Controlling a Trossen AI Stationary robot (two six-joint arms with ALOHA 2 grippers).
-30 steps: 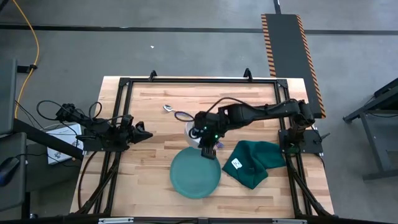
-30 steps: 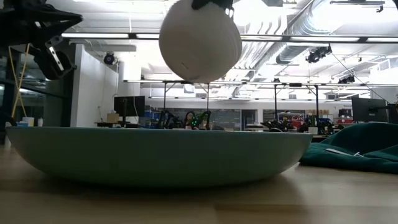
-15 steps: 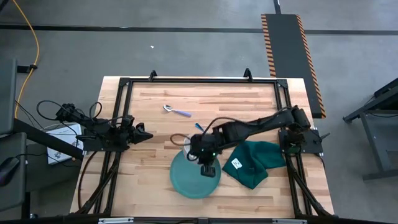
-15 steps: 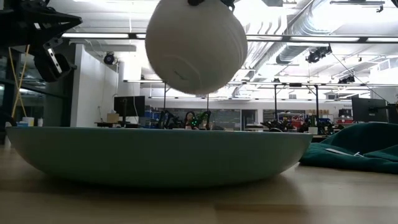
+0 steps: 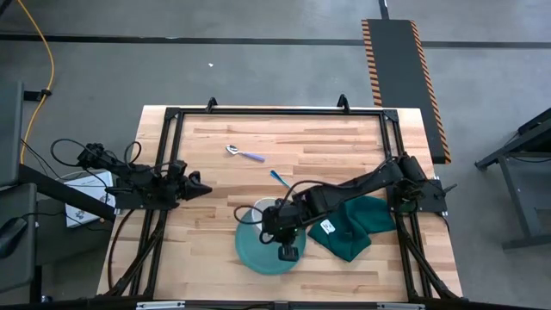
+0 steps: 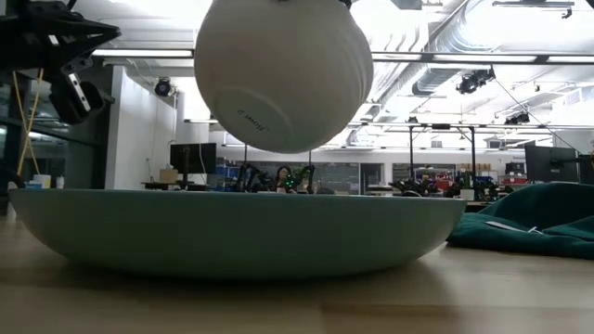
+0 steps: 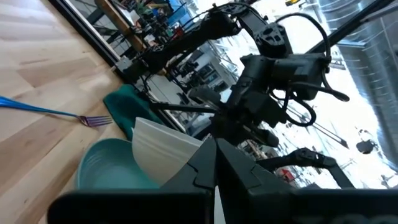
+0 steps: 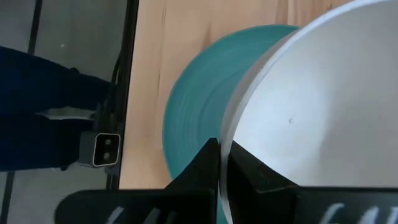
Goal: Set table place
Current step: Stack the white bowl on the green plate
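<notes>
My right gripper point(image 5: 275, 226) is shut on the white bowl point(image 5: 263, 209) and holds it above the round teal plate point(image 5: 258, 251), which lies flat on the wooden table point(image 5: 215, 138). In the low view the bowl point(image 6: 283, 70) hangs over the plate point(image 6: 232, 232). The fork point(image 5: 277, 178) lies on the table just beyond the plate. The spoon point(image 5: 244, 154) lies farther back. My left gripper point(image 5: 203, 186) is shut and empty at the table's left side. My right gripper holds the bowl by its rim point(image 8: 229, 134), one finger point(image 8: 258, 177) inside the bowl and one point(image 8: 199, 168) outside. The fingers come from above, pointing down. The bowl is tilted and lifted clear, its base point(image 6: 255, 111) above the plate.
A dark green cloth point(image 5: 355, 224) with a white tag lies bunched right of the plate. A black metal frame point(image 5: 275, 111) runs along the table's edges. Bare wood lies left of the plate and toward the far edge.
My right gripper has carried the bowl toward the table's near edge, from beyond the plate's far rim to above the plate. The bowl stays lifted and tilted. The fork, covered by the arm before, now shows.
</notes>
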